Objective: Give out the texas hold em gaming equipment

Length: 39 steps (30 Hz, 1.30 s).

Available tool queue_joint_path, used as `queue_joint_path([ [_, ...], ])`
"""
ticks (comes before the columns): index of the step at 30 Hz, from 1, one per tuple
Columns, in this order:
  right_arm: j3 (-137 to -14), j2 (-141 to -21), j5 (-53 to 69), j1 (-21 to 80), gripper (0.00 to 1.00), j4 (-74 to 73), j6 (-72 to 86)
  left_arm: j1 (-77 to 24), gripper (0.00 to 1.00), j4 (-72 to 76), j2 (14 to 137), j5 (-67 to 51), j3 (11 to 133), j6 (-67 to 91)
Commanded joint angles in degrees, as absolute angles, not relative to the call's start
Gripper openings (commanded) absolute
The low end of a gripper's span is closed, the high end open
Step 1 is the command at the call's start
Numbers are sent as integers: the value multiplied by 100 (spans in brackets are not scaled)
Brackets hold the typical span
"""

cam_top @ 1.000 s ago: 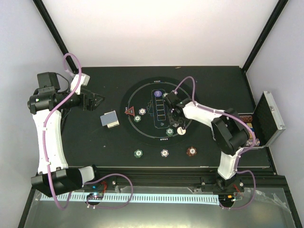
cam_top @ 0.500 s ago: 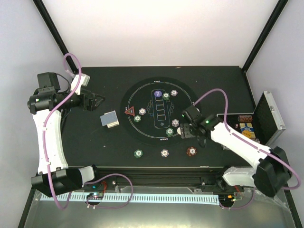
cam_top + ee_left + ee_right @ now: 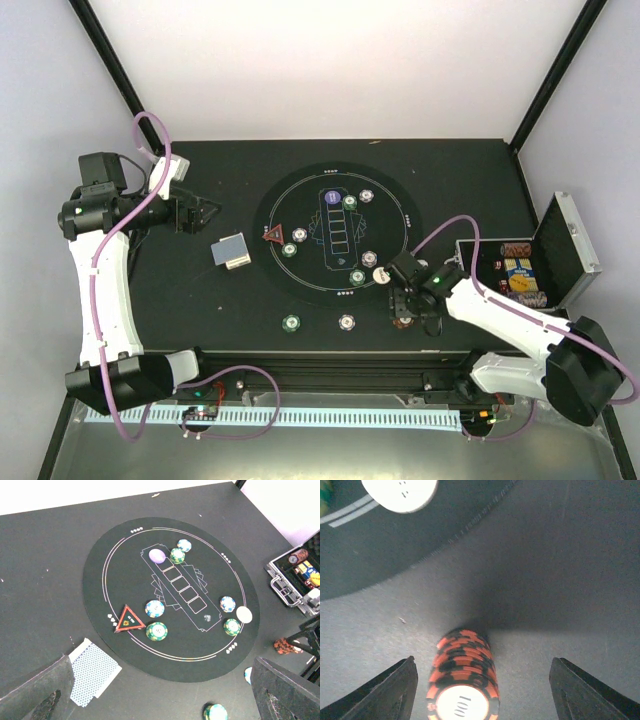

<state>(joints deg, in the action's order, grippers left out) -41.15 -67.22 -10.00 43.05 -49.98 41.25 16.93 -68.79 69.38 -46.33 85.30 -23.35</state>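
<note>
The right gripper [image 3: 405, 304] is hanging low over the table [image 3: 200, 300] just off the near right edge of the round mat [image 3: 300, 290]. Its jaws are standing wide. Between them the red chip stack [image 3: 463, 675] is sitting upright on the bare table, nearer the left finger [image 3: 395, 690] than the right one. There seems to be a sliver of gap on that side, though the wrist view is too tight to be sure. Nothing is clamped.

Just past the stack, the white disc [image 3: 400, 492] is lying on the mat's rim. Further in, the purple disc [image 3: 157, 556] is resting at the far end of the printed row of card boxes, with a green chip [image 3: 177, 555] touching it. The small red triangle [image 3: 129, 620] is lying flat on the mat's left side, with a white chip [image 3: 154, 608] and a green one [image 3: 156, 631] just beside it.

Off the mat to the left, the card deck [image 3: 231, 251] is sitting blue backs up. The left gripper [image 3: 207, 212] is hovering well apart from it, spread fully and carrying nothing.

Along the near edge, a lone green chip [image 3: 291, 323] and a pale chip [image 3: 346, 322] are waiting on the table. At far right the case [image 3: 560, 250] is standing open with more chips inside.
</note>
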Motion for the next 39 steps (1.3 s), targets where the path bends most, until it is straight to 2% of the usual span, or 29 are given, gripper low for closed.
queue_joint_path([
  [1,-3814,-6647,-800,4373,74,-4711,4443,1740,99,-6937,6926,-4781,8658,-2347],
  [13,-3624,-6791,-687,4430,73,-4413,4361,1741,99,-6899,6923,-4808,8642,-2303],
  [29,-3630,-7002,-791,4430,53,-4325,4302,1740,99,-6891,6910,-4773,8631,-2310],
  [39,-3616,-7085,-782,4446,52,-4317,4301,1740,99,-6913,6884,-4742,8642,-2355],
])
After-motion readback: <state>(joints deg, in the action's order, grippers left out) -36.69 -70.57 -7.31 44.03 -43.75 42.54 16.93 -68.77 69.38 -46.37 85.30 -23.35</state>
